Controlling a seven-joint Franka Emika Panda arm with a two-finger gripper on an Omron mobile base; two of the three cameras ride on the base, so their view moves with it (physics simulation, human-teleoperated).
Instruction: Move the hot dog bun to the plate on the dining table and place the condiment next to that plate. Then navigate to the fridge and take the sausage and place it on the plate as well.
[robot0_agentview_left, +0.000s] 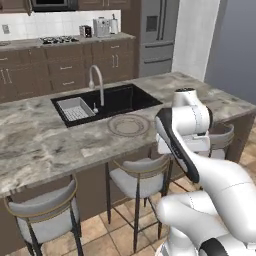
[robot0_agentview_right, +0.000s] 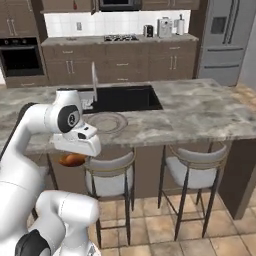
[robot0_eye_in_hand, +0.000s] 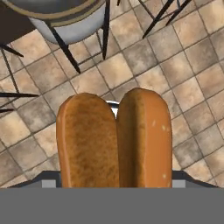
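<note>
The hot dog bun (robot0_eye_in_hand: 114, 140) is held clamped in the closed hand (robot0_agentview_right: 75, 159) low beside the stools, below the counter's (robot0_agentview_right: 200, 112) near edge, while the plate (robot0_agentview_right: 106, 121) is seen above and ahead, just before the sink

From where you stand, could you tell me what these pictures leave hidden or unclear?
- Tool: in the hand view the hot dog bun covers its tips, so the grip itself is unseen.
- Bun: in the right base view, a small orange patch under the white wrist.
- Plate: its surface detail is too small to read in the left base view.
</note>
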